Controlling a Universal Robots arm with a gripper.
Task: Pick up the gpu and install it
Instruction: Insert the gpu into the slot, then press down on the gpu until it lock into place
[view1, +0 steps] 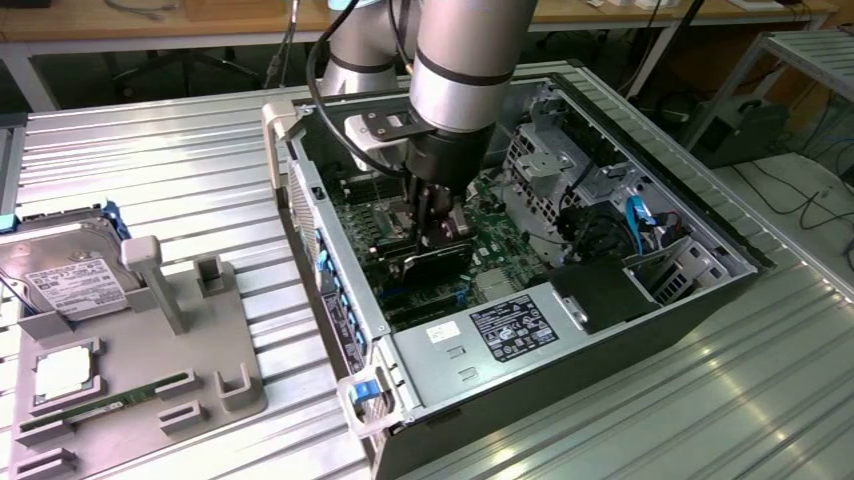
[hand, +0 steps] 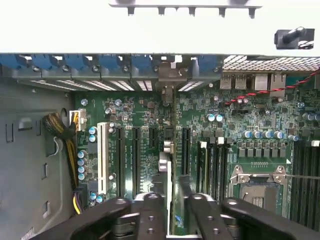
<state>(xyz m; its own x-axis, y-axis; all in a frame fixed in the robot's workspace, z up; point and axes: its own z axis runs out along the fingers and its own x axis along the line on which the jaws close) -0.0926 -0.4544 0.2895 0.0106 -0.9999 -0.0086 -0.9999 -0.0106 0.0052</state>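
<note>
Gripper (hand: 170, 212) is closing on the gpu (hand: 168, 155) edge-on, low over your motherboard (hand: 260, 130) slots inside the case (view1: 694, 250); pickup done, seating apparently unfinished.

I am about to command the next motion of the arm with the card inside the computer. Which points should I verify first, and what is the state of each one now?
1. Grip: the hand is still closing on the gpu, which is on edge. Not yet ok.
2. Alignment: the gpu runs parallel to the long black slots on the motherboard. Ok.
3. Position: the hand is inside the open case, above the board. Ok.
4. Cables: the yellow-black cable bundle lies apart from the gpu. Ok.
5. Seating: the card's lower edge is hidden. Cannot tell.
</note>
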